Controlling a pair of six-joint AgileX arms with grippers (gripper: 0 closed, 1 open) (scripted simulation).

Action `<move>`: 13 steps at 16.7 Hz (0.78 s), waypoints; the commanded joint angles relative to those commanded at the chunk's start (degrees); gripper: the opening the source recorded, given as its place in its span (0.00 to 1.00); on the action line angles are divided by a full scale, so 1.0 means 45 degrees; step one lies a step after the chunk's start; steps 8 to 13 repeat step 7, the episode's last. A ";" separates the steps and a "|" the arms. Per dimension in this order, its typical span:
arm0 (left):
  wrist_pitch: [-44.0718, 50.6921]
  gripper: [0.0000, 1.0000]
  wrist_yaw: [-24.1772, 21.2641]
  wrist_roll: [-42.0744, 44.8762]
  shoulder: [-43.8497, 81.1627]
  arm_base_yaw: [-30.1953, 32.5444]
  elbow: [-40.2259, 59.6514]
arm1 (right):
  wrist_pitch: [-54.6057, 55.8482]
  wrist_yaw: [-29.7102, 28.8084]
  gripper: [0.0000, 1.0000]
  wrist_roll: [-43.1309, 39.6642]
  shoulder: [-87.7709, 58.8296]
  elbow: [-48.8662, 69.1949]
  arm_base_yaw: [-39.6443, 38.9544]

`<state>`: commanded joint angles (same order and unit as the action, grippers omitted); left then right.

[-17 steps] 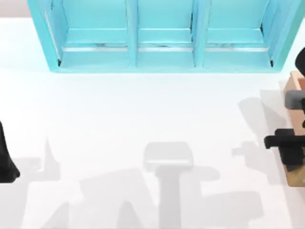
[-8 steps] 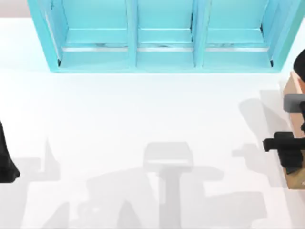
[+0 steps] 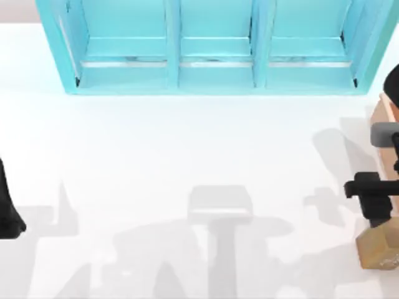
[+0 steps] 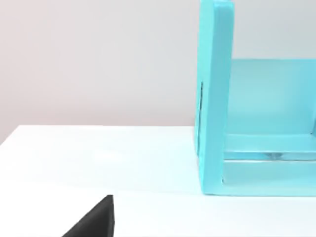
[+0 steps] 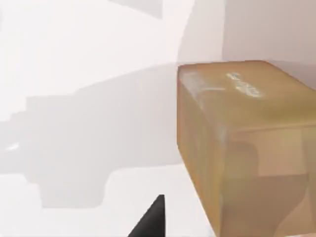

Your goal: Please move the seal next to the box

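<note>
The seal (image 3: 378,250) is a golden-brown block at the table's right edge, toward the front. The right wrist view shows the seal (image 5: 247,148) close up, with a whitish speckled mark on its upper face. My right gripper (image 3: 378,218) hangs directly behind the seal and reaches down to its top edge; whether it grips the block cannot be told. The box (image 3: 382,112) is pale orange and partly in view at the right edge, farther back behind my right arm. My left gripper (image 3: 7,208) is parked at the left edge.
A big turquoise shelf unit (image 3: 212,62) spans the back of the table, and one end of the shelf unit (image 4: 215,98) shows in the left wrist view. White tabletop (image 3: 187,156) stretches between the two arms, crossed by grey shadows.
The seal has shifted toward the front and a little left, from a cut-off tan shape under the right gripper into fuller view. The right gripper barely moved. The left arm stayed still.
</note>
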<state>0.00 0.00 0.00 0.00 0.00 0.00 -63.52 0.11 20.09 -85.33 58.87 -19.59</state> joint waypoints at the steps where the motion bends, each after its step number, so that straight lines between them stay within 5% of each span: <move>1: 0.0000 1.00 0.0000 0.0000 0.0000 0.0000 0.0000 | 0.0000 0.0000 0.98 0.0000 0.0000 0.0000 0.0000; 13: 0.0000 1.00 0.0000 0.0000 0.0000 0.0000 0.0000 | 0.0000 0.0000 1.00 0.0000 0.0000 0.0000 0.0000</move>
